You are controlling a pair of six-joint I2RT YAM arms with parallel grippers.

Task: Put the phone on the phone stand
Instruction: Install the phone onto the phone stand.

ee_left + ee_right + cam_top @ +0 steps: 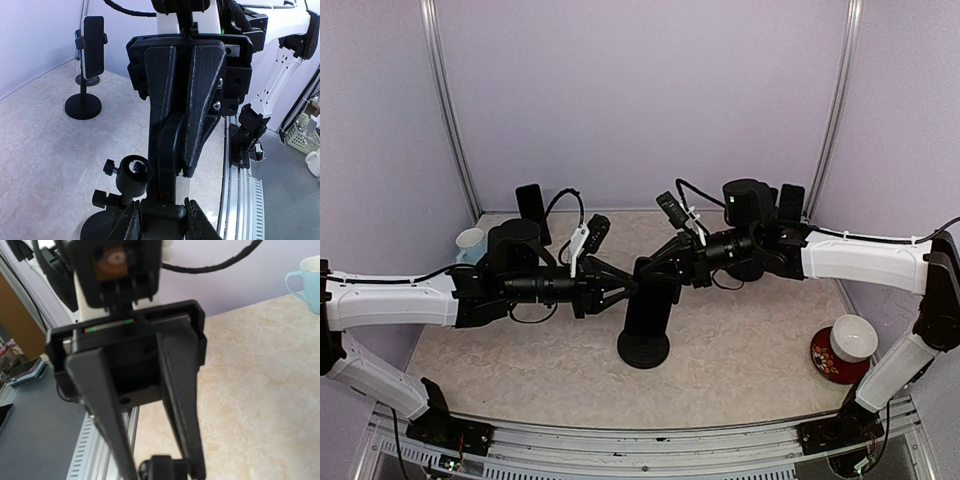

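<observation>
A black phone stand with a round base [643, 350] stands mid-table. Its knobbed head [130, 175] shows in the left wrist view. My left gripper [628, 287] is shut on a black block of the stand's holder [162, 210], one finger on each side. My right gripper [655, 265] faces it from the right. Its fingers [205, 100] are almost together on a thin dark upright piece [171, 145] that rises from that block. It looks like the phone seen edge-on. In the top view the phone and stand merge into one black column.
Two other stands holding phones are at the back left [530, 208] and back right [790, 200]. A pale blue mug [470, 240] is at the back left. A white cup on a red saucer [850, 340] sits front right. A metal rail runs along the near edge.
</observation>
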